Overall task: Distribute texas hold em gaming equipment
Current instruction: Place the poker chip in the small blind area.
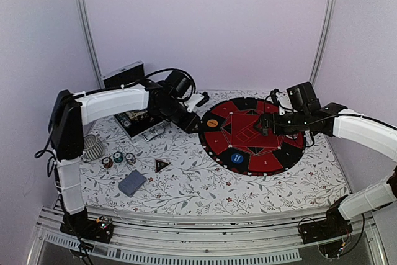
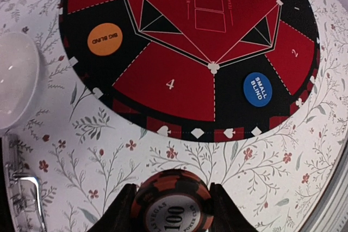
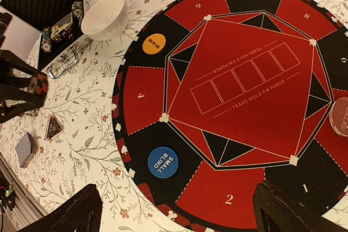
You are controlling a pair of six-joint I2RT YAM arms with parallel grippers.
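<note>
Clamped only by its rim in the left gripper [image 2: 172,211] at bottom centre, the 100 chip [image 2: 171,199] could slip; the right gripper [image 3: 179,210] gapes empty.

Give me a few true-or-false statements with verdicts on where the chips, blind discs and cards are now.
1. The left gripper holds a chip marked 100. True.
2. The right gripper is shut on a card. False: it is open and empty above the mat.
3. The blue Small Blind disc lies on the mat. True.
4. The orange Big Blind disc lies off the mat. False: it lies on a black segment of the mat.
5. The card deck lies on the mat. False: it lies on the floral table, off the mat.
</note>
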